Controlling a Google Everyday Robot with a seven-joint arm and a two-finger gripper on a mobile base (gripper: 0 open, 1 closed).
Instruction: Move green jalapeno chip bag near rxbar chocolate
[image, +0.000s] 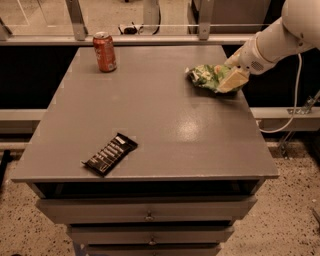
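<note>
While grasping seems underway: end effector (232, 80) is sitting at bag (204, 76), right of can (104, 51).
Grip: cannot tell.
Next: probably lifting, then carrying beside rxbar (110, 153), in front of can.

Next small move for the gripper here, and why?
Probably grip the wrinkly green foil chip bag and lift it just off the grey table. The gripper is at the bag's right edge near the table's far right, while the flat black-wrapped bar lies at the front left, well apart.
</note>
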